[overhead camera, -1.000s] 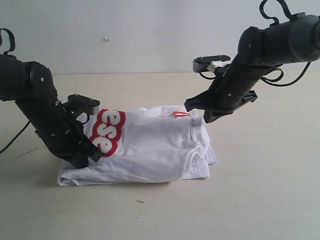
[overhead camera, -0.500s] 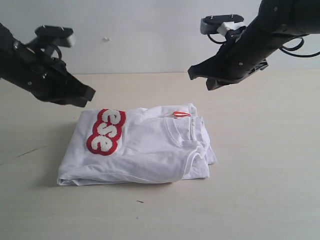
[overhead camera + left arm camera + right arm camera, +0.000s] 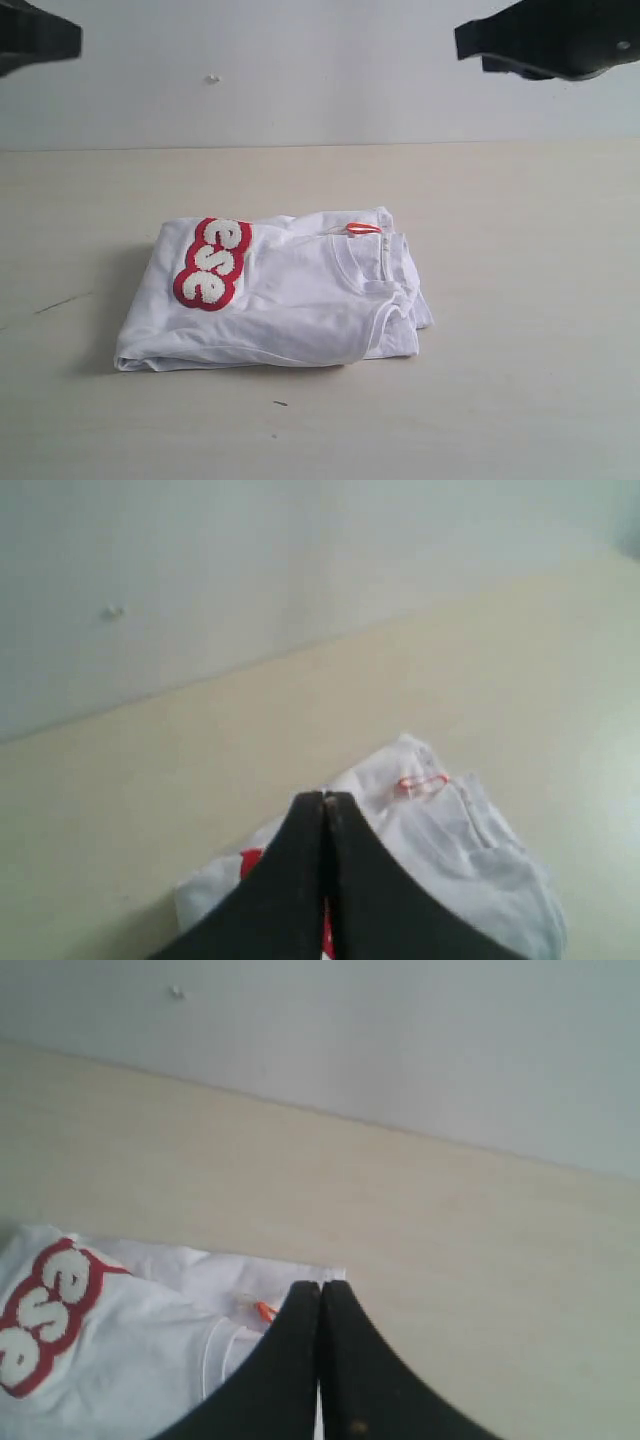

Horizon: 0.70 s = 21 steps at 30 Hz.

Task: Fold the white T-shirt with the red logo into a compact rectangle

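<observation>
Found left gripper [image 3: 325,802] pinched together on nothing, high at 10 o'clock from the white T-shirt [image 3: 300,305], well apart from the cloth. Judged it still rising clear, with the folding apparently finished.

Noted the shirt lying flat on the table [image 3: 520,380] as a stacked rectangle, long side running 9 to 3. Saw the red logo [image 3: 212,262] face up at the 9 o'clock end, only its last letters showing, the rest presumably tucked under a fold. Logged the orange neck tag [image 3: 364,228] at 1 o'clock and the collar [image 3: 372,272] near the 3 o'clock edge, with layers there slightly ragged and the 4 o'clock corner poking out.

Found right gripper [image 3: 320,1290] likewise closed and empty, high at 2 o'clock. Noted bare table all round the bundle, widest toward 3 and 6. Judged ample room for a tidying press.
</observation>
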Available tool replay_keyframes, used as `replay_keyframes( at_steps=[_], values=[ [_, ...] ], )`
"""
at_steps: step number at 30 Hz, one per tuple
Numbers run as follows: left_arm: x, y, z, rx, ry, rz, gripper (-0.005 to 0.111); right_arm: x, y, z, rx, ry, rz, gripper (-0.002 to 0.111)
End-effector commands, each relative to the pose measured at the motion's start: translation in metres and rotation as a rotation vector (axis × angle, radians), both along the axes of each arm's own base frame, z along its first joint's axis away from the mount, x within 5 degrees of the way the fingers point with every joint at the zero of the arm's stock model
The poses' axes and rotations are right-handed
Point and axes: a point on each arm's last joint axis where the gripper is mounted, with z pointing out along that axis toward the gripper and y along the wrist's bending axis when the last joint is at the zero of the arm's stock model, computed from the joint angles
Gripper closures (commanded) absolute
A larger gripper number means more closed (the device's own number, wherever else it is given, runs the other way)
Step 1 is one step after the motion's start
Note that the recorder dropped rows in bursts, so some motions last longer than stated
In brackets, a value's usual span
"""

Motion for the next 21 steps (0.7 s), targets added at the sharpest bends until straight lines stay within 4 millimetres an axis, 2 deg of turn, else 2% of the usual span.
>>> replay_keyframes(
  at_steps=[1, 6, 12, 17, 21],
  values=[
    [-0.052, 0.02, 0.028, -0.08, -0.187, 0.033, 0.107, -0.045, -0.009, 0.027, 0.034, -0.137, -0.016, 0.108],
    [-0.114, 0.042, 0.048, -0.165, -0.384, 0.051, 0.107, -0.102, -0.018, 0.053, 0.078, -0.283, -0.022, 0.108],
    [-0.187, 0.067, 0.054, -0.256, -0.61, 0.063, 0.107, -0.18, -0.031, 0.073, 0.147, -0.493, -0.018, 0.108],
    [-0.231, 0.085, 0.045, -0.376, -0.743, 0.085, 0.107, -0.247, -0.042, 0.072, 0.181, -0.68, -0.012, 0.108],
    [-0.26, 0.095, 0.036, -0.452, -0.825, 0.086, 0.107, -0.284, -0.048, 0.065, 0.192, -0.792, -0.009, 0.108]
  ],
)
